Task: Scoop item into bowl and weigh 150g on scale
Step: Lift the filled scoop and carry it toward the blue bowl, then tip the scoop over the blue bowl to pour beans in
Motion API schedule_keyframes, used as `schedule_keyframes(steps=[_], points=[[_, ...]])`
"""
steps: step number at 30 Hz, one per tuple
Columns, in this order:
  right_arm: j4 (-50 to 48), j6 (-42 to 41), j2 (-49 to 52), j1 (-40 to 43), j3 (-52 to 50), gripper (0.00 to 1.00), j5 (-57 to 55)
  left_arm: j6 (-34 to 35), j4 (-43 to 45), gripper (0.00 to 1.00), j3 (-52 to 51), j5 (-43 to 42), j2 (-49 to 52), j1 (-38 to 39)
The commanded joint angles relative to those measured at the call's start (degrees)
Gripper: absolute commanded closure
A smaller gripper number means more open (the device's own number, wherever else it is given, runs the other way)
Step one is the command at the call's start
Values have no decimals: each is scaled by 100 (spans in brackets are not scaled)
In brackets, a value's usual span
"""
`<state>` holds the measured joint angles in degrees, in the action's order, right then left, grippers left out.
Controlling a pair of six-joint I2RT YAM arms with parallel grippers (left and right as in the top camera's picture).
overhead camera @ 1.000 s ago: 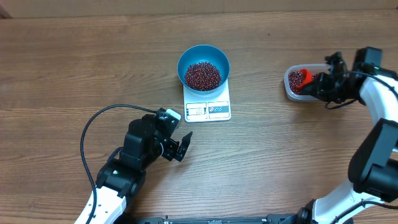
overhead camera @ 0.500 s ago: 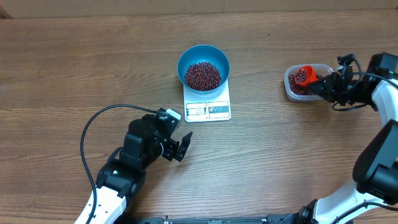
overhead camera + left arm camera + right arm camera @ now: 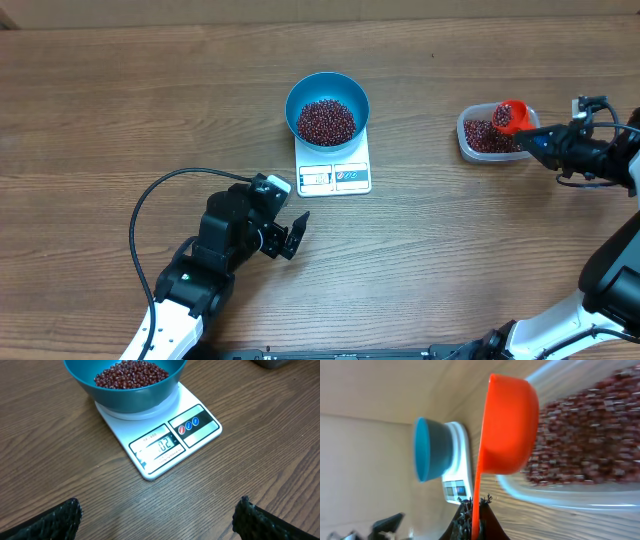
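Here, table [image 3: 90, 110]: a wood-grain top that carries everything below.
Scale [image 3: 334, 170]: white and flat, lying about midway between the table's left and right edges and a little toward the far edge. Its display and label panels face the near edge.
Display [image 3: 160, 446]: digits are lit but partly lost in glare, so I cannot read them with certainty.
Bowl [image 3: 327, 92]: bright blue and upright, sitting on the far part of the scale.
Beans [image 3: 325, 121]: a red-brown heap covers the bottom of the bowl, and more lie in the tub.
Tub [image 3: 466, 142]: clear plastic, close to the table's right edge and well apart from the scale, with a layer of beans inside.
Scoop [image 3: 512, 116]: orange, over the tub's far right part. From overhead, dark beans show in its cup, and its thin handle runs out to the right.
Right gripper [image 3: 538, 143]: just beside the tub on its right side, with the jaws clamped tight on the scoop's handle.
Left gripper [image 3: 293, 237]: toward the near edge, left of the scale and apart from it. The jaws are spread wide and hold nothing.
Left fingers [image 3: 57, 519]: dark tips sit at the two lower corners of the left wrist view, with bare table between them and the scale ahead.
Cable [image 3: 150, 205]: black, looping over the table beside the left arm.
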<state>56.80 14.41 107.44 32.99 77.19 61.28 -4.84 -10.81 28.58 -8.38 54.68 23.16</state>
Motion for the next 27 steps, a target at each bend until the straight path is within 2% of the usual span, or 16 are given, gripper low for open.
schedule_keyframes(steps=[1, 10, 18, 27], points=[[79, 284, 26, -48, -24, 96, 675, 13, 9, 0, -39, -44, 7, 11], [205, 282, 15, -949, 42, 96, 787, 13, 9, 1, -39, -44, 7, 11], [186, 4, 15, -2133, 695, 96, 780, 11, 9, 1, -39, -44, 7, 11], [-160, -1064, 15, -3622, 1550, 96, -706, 13, 9, 1, -39, -44, 9, 11]])
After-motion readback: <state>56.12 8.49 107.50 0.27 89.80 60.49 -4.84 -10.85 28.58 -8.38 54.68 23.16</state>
